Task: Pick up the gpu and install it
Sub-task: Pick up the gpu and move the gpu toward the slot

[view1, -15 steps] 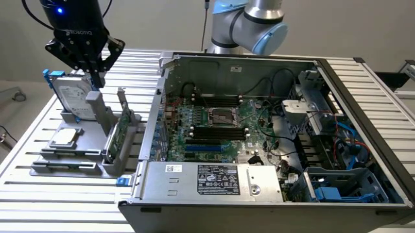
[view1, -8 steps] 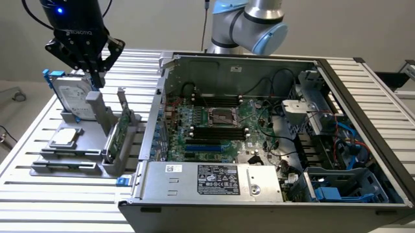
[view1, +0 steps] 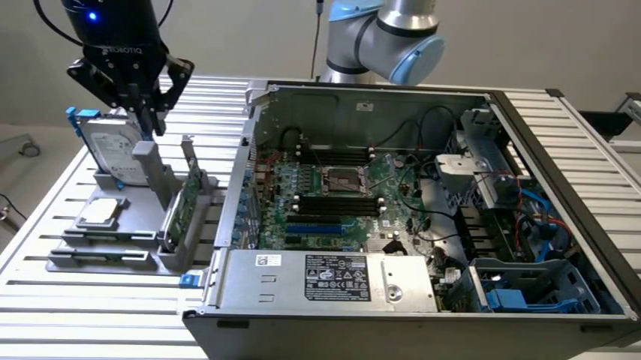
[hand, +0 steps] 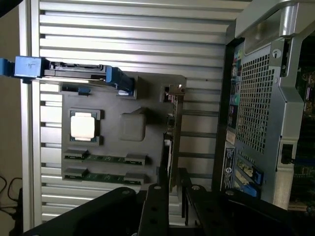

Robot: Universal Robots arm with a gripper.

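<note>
Green board, silver bracket: gpu point(view1: 176, 211). It stands on its long edge in a slot of the grey holder point(view1: 140, 251) and has not been lifted. The bracket end is upright at the far end of the holder. The long axis runs from there toward the holder's near edge, roughly parallel to the side wall of the case point(view1: 245, 157).

Gripper point(view1: 150, 124): hangs above the holder, clear of the gpu and empty, with its fingers point(hand: 153, 209) partly apart. The gpu lies below it, slightly toward the exterior view's right. In the wrist view the gpu's thin upper edge runs lengthwise into the gap between the fingers, one finger to each side of its line. Judged aligned across the board's thickness.

Neighbours in the holder:
- Drive point(view1: 105, 146) in a blue frame, upright at the far end, just beside the gripper.
- Cpu point(view1: 100, 212), flat in a recess.
- Two memory sticks point(hand: 103, 158), in the remaining slots.

Surface: counter point(view1: 60, 315) of slatted aluminium, carrying the holder and the case side by side. The case is open, with its motherboard point(view1: 341, 187) exposed. The arm point(view1: 386, 37) rises behind it.

Room: pale wall point(view1: 251, 37) beyond the counter.
</note>
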